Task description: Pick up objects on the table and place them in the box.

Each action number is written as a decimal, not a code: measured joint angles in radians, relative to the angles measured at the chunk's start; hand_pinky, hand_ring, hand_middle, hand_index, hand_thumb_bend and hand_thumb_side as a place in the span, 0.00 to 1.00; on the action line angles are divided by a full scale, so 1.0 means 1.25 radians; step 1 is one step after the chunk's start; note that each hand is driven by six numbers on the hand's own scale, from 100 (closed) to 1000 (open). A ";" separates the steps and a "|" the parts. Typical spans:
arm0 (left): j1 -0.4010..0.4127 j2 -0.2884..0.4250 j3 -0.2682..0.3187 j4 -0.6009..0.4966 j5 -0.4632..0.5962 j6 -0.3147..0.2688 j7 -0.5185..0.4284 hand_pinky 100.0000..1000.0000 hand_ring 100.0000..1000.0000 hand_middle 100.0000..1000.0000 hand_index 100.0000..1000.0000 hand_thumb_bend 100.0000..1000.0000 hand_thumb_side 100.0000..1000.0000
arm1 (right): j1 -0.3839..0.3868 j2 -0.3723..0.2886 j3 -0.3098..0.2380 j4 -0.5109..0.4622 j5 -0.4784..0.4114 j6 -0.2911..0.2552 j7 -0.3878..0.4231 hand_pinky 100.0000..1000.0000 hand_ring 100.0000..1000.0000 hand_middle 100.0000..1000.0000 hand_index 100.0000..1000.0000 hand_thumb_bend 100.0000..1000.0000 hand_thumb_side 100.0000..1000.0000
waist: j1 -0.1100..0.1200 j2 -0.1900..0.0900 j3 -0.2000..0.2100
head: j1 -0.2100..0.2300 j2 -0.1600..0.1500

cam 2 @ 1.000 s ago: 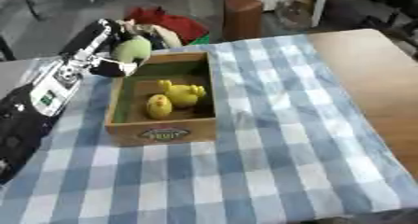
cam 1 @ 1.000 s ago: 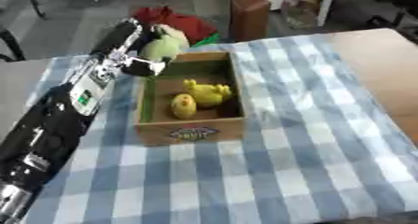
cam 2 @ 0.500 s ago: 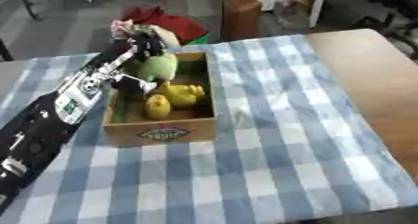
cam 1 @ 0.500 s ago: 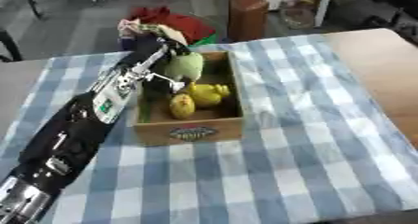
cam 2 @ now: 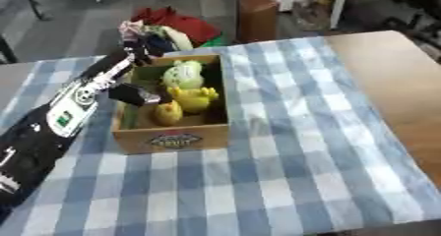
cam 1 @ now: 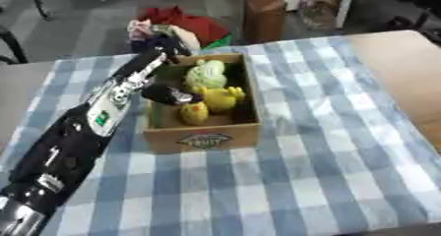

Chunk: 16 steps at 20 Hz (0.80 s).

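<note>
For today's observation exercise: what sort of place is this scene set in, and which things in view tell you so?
Probably a workshop or lab rather than a home: a table under a blue checked cloth, a bare grey floor beyond it, and a brown cardboard carton standing on that floor.

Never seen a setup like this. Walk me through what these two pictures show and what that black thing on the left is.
Both pictures are one moment, taken by the two eyes of a camera in a humanoid robot's head, looking down at its work, so they nearly match. The long black and silver shape is the robot's left arm; its left hand reaches over the left wall of a wooden box. Its fingers are open. The right hand is not in view. The box stands on a table with a blue and white checked cloth. Inside lie a pale green soft toy at the far end and two yellow toys.
</note>
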 measured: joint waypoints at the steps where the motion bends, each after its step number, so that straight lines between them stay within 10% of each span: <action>1: 0.013 0.005 0.006 -0.020 0.022 0.006 0.011 0.71 0.64 0.67 0.78 0.46 0.25 | 0.002 0.000 -0.002 0.000 0.000 0.000 -0.002 0.62 1.00 0.59 0.80 0.00 0.31 | 0.000 0.001 0.003 | -0.002 0.000; 6: 0.100 0.040 0.048 -0.157 0.186 0.045 0.101 0.68 0.60 0.62 0.74 0.23 0.12 | 0.008 -0.005 -0.009 0.003 0.005 0.001 -0.012 0.62 1.00 0.60 0.81 0.00 0.31 | 0.000 0.002 0.022 | -0.010 0.000; 16: 0.283 0.070 0.140 -0.412 0.384 0.101 0.267 0.67 0.59 0.60 0.72 0.16 0.09 | 0.027 -0.007 -0.015 0.015 0.022 0.009 -0.023 0.62 1.00 0.60 0.82 0.00 0.29 | 0.002 0.003 0.049 | -0.019 0.000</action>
